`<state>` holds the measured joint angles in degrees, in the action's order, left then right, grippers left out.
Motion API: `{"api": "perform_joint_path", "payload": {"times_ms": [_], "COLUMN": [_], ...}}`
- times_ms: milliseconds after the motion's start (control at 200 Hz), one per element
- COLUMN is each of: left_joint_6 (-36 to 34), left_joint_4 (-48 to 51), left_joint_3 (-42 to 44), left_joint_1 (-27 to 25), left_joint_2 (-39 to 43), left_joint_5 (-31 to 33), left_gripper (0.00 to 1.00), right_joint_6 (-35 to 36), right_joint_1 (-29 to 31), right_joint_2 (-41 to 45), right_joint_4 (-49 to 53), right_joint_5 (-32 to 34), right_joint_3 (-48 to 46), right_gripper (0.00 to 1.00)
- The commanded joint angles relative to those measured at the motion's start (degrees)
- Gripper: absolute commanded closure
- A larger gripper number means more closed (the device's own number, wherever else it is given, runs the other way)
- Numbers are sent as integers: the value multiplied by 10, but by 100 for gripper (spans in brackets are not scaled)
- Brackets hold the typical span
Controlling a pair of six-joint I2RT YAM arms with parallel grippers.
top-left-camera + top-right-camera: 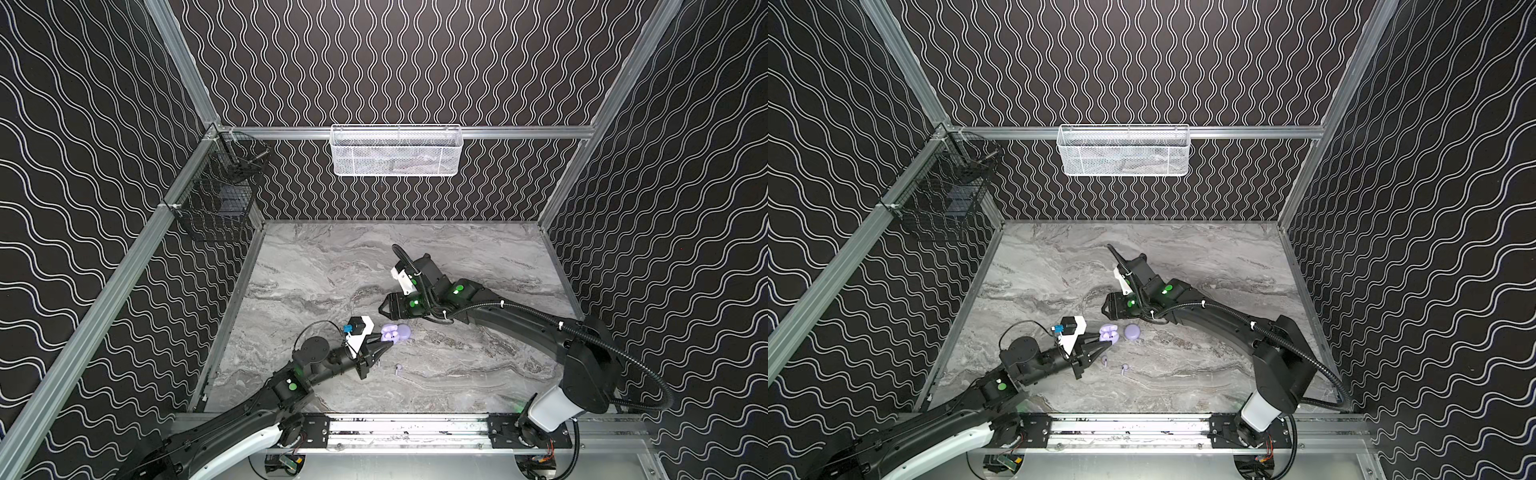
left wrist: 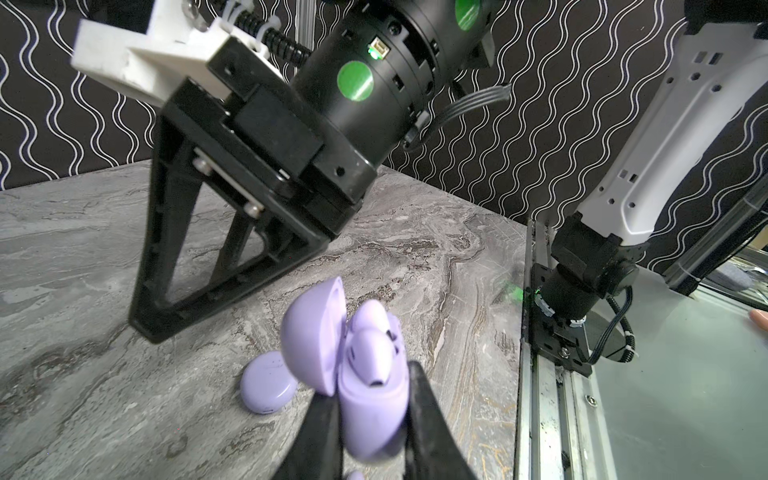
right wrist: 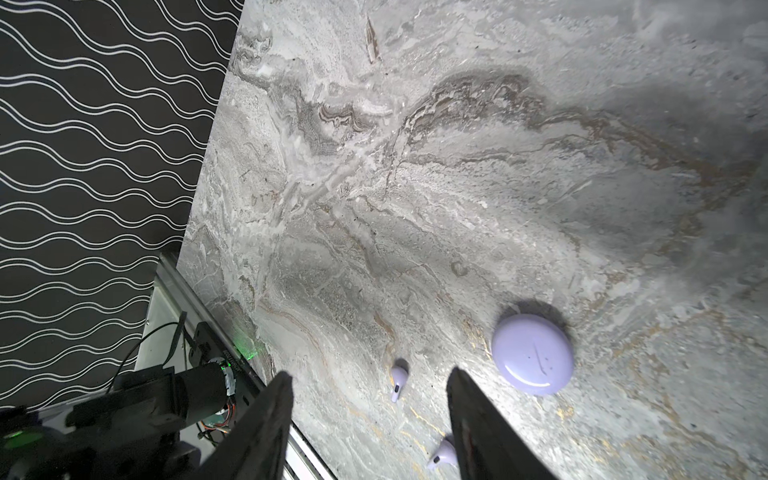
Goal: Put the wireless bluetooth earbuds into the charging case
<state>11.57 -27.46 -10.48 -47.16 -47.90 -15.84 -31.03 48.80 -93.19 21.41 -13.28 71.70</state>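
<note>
Two earbuds (image 2: 371, 353) are seated in the open case (image 2: 374, 419), clamped by the left gripper (image 1: 385, 345); two loose earbuds (image 3: 398, 380) are left; the right gripper (image 3: 370, 376) is held parted, empty.

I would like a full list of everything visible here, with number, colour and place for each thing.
open charging case: one, lavender, lid up, between the left gripper's fingers
seated earbuds: two, it seems, lavender, inside the open charging case
loose earbuds: two, lavender, lying on the table in front of the cases
closed case: one, lavender, flat on the table beside the open one
table: one, grey marble
mesh basket: one, white, back wall
wire basket: one, black, left wall
left gripper: shut on the open charging case
right gripper: open, empty, over the table
</note>
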Motion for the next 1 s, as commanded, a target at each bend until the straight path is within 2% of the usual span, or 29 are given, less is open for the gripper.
{"api": "perform_joint_path", "payload": {"times_ms": [0,991], "left_joint_6": [-12,-13], "left_joint_4": [-15,-6], "left_joint_3": [-4,-4], "left_joint_1": [0,0], "left_joint_2": [1,5], "left_joint_5": [-5,6], "left_gripper": [100,100], "right_joint_6": [-1,-2], "right_joint_1": [1,24], "right_joint_2": [-6,12], "right_joint_4": [-15,-22], "right_joint_5": [-14,-27], "right_joint_3": [2,-38], "right_gripper": [39,39]}}
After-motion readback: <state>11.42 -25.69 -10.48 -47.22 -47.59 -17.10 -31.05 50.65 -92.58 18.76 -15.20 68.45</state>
